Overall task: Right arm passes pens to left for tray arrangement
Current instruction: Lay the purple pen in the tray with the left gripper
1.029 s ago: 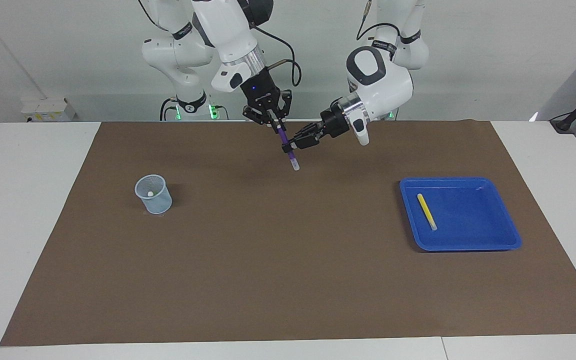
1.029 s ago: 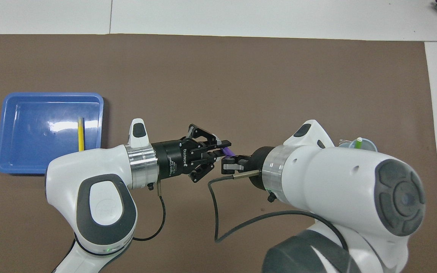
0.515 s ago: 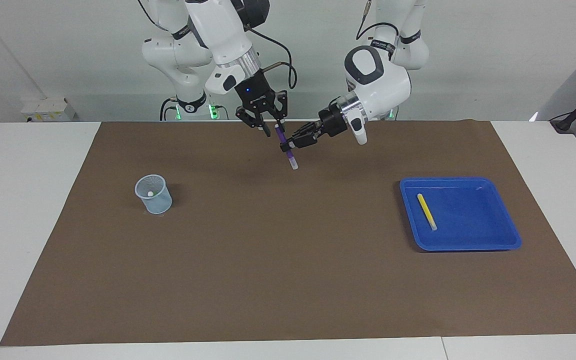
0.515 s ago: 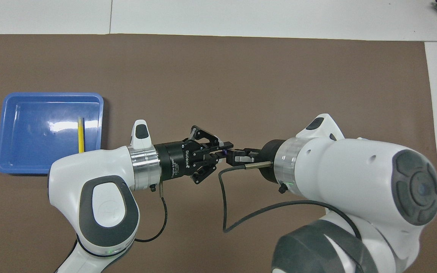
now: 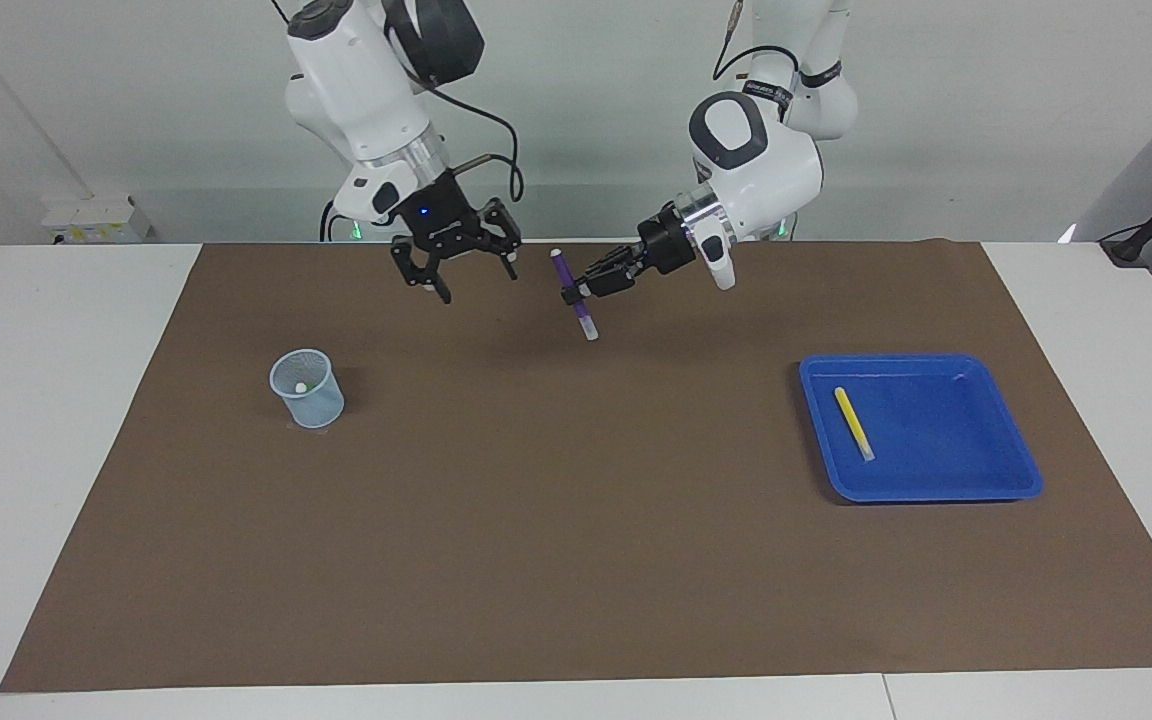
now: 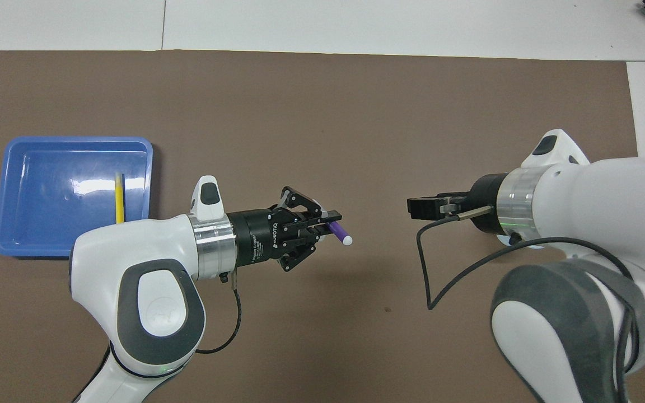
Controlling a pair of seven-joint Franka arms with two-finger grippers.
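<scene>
A purple pen (image 5: pixel 574 297) (image 6: pixel 339 233) hangs tilted above the brown mat, whitish ends up and down, with my left gripper (image 5: pixel 577 291) (image 6: pixel 332 219) shut on its middle. My right gripper (image 5: pixel 476 281) (image 6: pixel 415 206), the one with the blue light, is open and holds nothing; it hangs apart from the pen, toward the cup's end of the table. A yellow pen (image 5: pixel 853 423) (image 6: pixel 118 199) lies in the blue tray (image 5: pixel 941 490) (image 6: pixel 48 226). The whitish end of another pen (image 5: pixel 301 385) shows inside the mesh cup.
The pale blue mesh cup (image 5: pixel 307 390) stands on the brown mat (image 5: pixel 576 520) toward the right arm's end; the right arm hides it in the overhead view. The tray sits toward the left arm's end. A black cable (image 6: pixel 429 268) loops from the right wrist.
My right gripper let go of the purple pen, opened wide and drew away toward the cup's end. The left gripper kept its hold on the pen and barely moved.
</scene>
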